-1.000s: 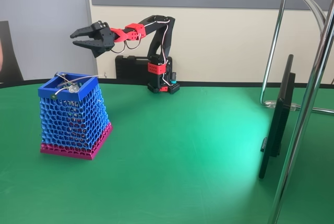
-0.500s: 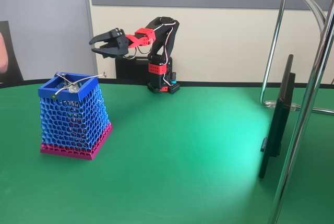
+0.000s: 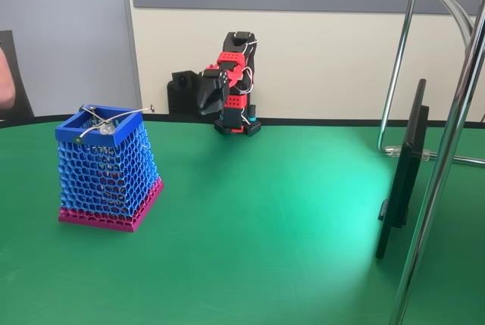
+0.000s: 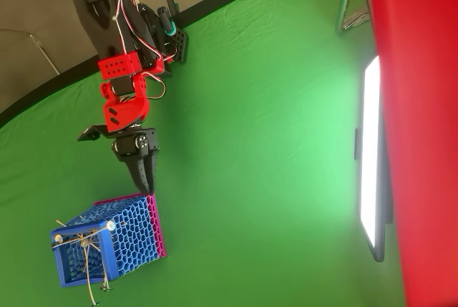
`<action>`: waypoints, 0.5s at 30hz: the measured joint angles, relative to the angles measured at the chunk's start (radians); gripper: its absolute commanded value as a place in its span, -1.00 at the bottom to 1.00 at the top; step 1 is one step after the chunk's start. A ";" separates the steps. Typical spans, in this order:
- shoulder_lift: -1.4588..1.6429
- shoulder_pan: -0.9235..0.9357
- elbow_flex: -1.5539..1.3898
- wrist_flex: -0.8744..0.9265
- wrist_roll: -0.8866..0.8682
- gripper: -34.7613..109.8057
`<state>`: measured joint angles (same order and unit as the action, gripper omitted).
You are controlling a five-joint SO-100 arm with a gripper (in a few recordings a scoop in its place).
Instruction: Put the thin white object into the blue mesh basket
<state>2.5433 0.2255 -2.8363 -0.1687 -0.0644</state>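
Note:
The blue mesh basket point(image 3: 106, 170) with its magenta base band stands on the green table at the left of the fixed view. From overhead the basket point(image 4: 118, 239) is at the lower left. The thin white stick point(image 3: 132, 111) rests inside the basket, leaning over the rim, its dark knob poking out past the right corner. A grey bent piece with a yellow-green end point(image 3: 78, 140) also lies in the basket's top. My gripper point(image 3: 206, 104) hangs folded down by the arm's base, well right of and behind the basket. It is shut and holds nothing. From overhead, the gripper's point(image 4: 145, 178) tip points at the basket's base.
A black case point(image 3: 182, 94) stands against the wall behind the arm. A dark flat screen point(image 3: 402, 173) on a chrome stand point(image 3: 447, 151) occupies the right side. The table's dark back edge curves behind the basket and arm.
The arm drew back from above the basket toward its base and folded down. The jaws went from open to shut. The stick and basket stayed put.

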 measured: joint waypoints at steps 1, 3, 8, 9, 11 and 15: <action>0.017 -0.012 -0.012 0.009 0.014 -0.40; 0.067 -0.040 -0.060 0.026 0.043 -0.41; 0.183 -0.121 -0.179 0.092 0.104 -0.41; 0.219 -0.130 -0.196 0.132 0.106 -0.41; 0.282 -0.152 -0.225 0.204 0.109 -0.42; 0.405 -0.178 -0.236 0.385 0.103 -0.44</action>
<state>2.9483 0.0476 -3.0726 0.2163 0.0383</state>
